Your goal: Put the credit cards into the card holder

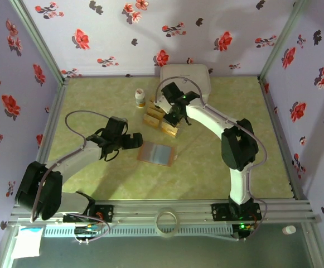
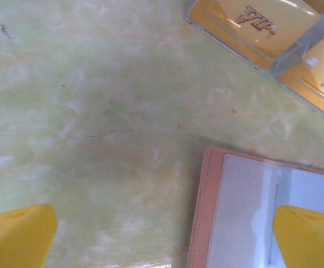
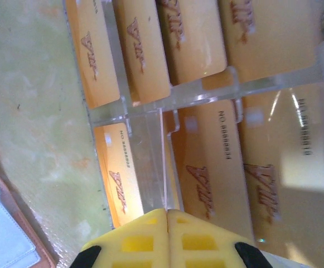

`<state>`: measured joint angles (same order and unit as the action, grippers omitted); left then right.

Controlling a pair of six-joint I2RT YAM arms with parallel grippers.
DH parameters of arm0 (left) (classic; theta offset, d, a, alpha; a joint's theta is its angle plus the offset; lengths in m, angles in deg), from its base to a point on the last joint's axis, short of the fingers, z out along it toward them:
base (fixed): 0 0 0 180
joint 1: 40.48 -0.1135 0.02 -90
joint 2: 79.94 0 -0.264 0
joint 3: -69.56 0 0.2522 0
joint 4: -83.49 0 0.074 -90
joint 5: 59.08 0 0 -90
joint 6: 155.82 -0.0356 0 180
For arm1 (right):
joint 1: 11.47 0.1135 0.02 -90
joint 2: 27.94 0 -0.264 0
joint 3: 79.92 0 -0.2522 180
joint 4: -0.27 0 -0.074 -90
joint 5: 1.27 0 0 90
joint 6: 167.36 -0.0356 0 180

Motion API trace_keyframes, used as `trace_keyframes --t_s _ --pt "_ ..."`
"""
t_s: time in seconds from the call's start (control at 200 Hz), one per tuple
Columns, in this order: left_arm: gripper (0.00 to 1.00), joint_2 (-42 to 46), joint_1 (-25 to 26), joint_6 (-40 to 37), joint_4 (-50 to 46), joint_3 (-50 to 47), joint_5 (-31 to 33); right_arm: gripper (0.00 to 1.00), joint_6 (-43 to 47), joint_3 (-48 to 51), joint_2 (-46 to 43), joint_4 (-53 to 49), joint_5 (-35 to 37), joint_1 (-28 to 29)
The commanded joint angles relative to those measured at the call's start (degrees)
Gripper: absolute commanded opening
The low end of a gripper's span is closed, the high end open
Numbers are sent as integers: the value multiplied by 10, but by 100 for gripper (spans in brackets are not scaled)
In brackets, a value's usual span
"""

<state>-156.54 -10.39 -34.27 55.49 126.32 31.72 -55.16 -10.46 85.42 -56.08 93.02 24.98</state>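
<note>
"Where are the credit cards (image 3: 145, 56)?"
"Just ahead of your right claw (image 3: 167, 223), racked in the clear stand (image 3: 206, 89). It's clenched; whether it pinches a card, I can't tell."
"And the card holder (image 2: 245, 212)?"
"Open flat on the tabletop (image 2: 95, 111) under your left claw (image 2: 162, 240), which is spread wide."
</note>
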Motion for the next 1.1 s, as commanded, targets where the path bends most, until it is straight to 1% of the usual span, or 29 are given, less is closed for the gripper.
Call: trace_keyframes --t_s 0.0,0.22,0.415,0.535,0.695,0.805,0.975,1.095 --pt "100 1 -5 -7 -11 8 -5 0 25 -22 -12 -29 36 10" --pt "100 1 -5 -12 -16 14 -6 0 13 -21 -49 -42 33 30" --pt "100 2 -5 -19 -23 13 -14 0 -31 26 -111 -16 1 36" --pt "100 1 -5 -22 -22 10 -32 0 -60 65 -151 -1 -13 36" --pt "100 -15 -1 -26 -6 5 -73 0 -99 125 -205 16 -23 35" --pt "100 -39 10 -20 10 4 -94 0 -143 177 -243 43 -40 35" --pt "100 -85 41 -3 35 5 -95 0 -231 263 -300 108 -66 35" --pt "100 -101 56 16 61 -2 -95 0 -294 316 -338 151 -73 35"
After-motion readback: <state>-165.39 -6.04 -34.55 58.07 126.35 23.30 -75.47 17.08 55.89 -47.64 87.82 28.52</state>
